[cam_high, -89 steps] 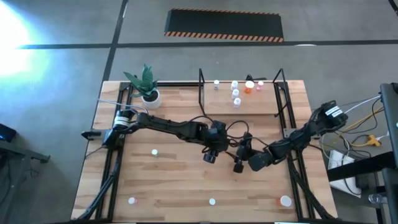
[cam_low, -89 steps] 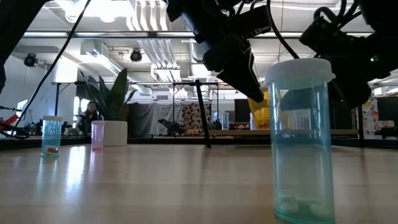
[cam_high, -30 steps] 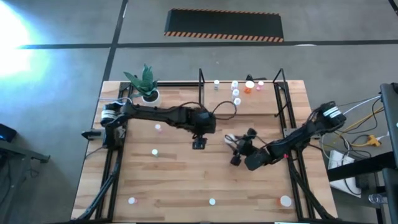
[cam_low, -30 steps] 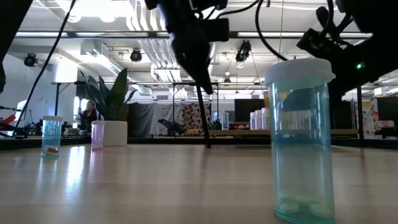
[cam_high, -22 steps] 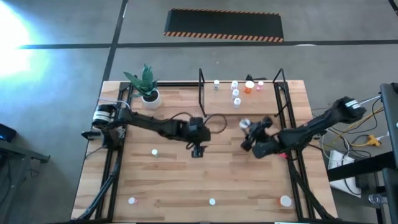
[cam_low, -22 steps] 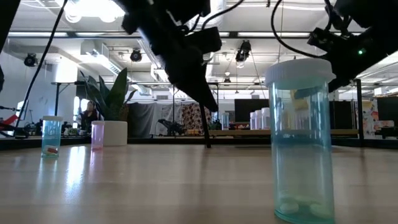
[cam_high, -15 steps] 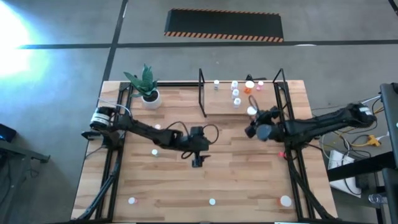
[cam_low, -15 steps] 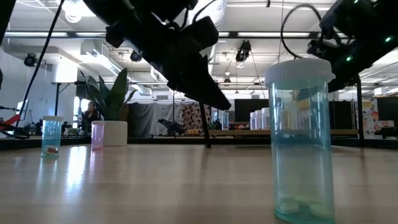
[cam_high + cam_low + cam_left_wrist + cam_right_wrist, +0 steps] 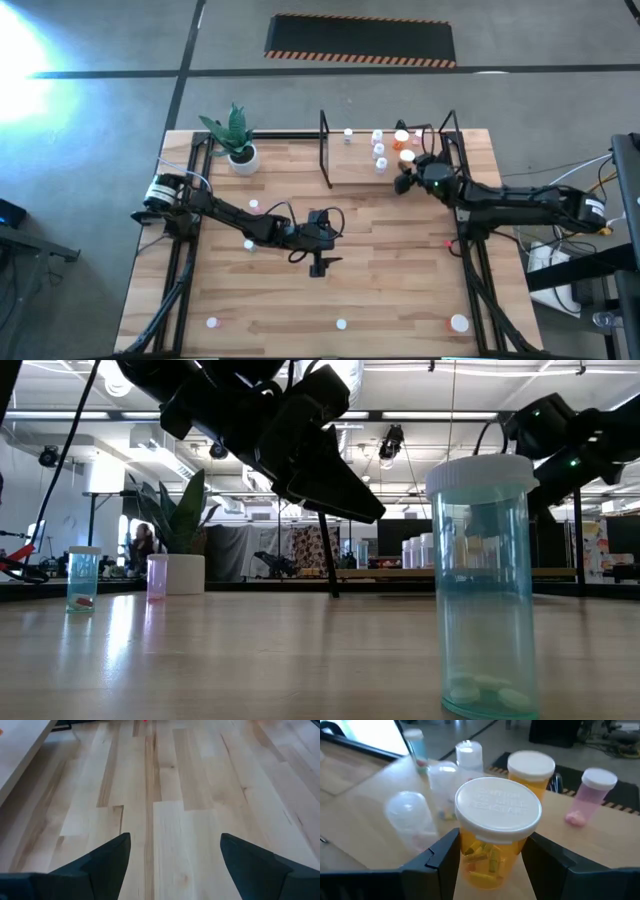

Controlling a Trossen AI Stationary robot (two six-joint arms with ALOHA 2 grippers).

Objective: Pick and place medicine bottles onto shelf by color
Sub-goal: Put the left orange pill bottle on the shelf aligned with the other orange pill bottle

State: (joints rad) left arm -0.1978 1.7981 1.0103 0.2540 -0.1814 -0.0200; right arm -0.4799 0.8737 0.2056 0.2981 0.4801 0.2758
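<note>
My right gripper (image 9: 408, 166) is shut on an orange medicine bottle with a white cap (image 9: 497, 827), over the right part of the light-wood shelf (image 9: 350, 165). On the shelf stand another orange bottle (image 9: 531, 770), a pink one (image 9: 590, 795), several clear or white ones (image 9: 410, 817) and a pale blue one (image 9: 415, 742). My left gripper (image 9: 175, 850) is open and empty above bare table near the middle (image 9: 318, 267). My right gripper pinches the orange bottle's round body (image 9: 470, 862), just below the white cap, between its two fingers (image 9: 437, 860). The fingers come from the table's right side, slanting down. The bottle stands upright over the shelf board; I cannot tell whether its base touches the board.
Loose bottles stand on the table: a pink one (image 9: 254, 205), one at the left (image 9: 249, 244) and three along the near edge (image 9: 341, 323), one looming large in the low view (image 9: 485, 580). A potted plant (image 9: 238, 150) stands at the far left. Black posts (image 9: 325, 150) frame the shelf.
My right gripper has carried the orange bottle, upright, from the table's middle toward the far edge and in over the shelf beside the other orange bottle. My left gripper has gone toward the near edge, away from the shelf, still open.
</note>
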